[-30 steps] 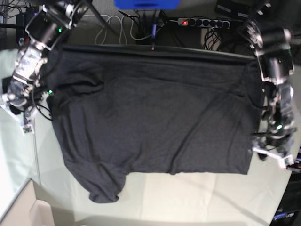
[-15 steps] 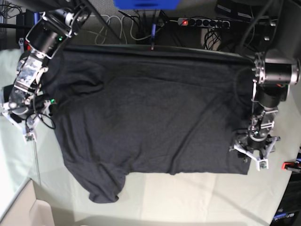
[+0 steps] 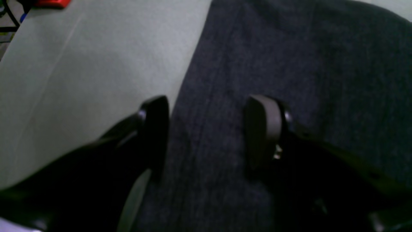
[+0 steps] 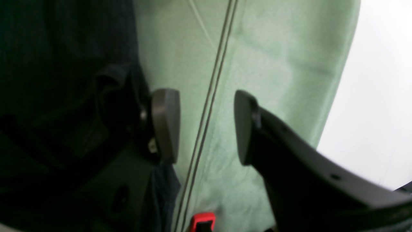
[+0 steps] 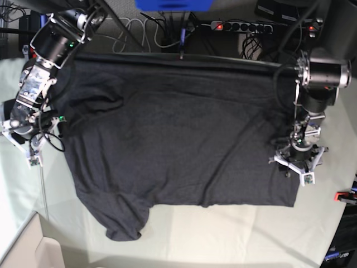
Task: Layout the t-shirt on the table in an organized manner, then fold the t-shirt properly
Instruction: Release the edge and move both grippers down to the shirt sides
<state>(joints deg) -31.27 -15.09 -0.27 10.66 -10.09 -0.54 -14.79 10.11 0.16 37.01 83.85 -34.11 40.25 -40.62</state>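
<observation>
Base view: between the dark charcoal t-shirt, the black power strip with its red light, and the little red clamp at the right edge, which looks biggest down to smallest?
1. Dark charcoal t-shirt
2. Black power strip
3. Red clamp, partly cut off

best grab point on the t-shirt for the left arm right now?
Likely the t-shirt's straight side edge, which runs between the open left end effector's fingers in its wrist view. One finger is over the table, the other over the cloth. Come straight down: the edge lies flat, so the outer finger must slide under it.
</observation>
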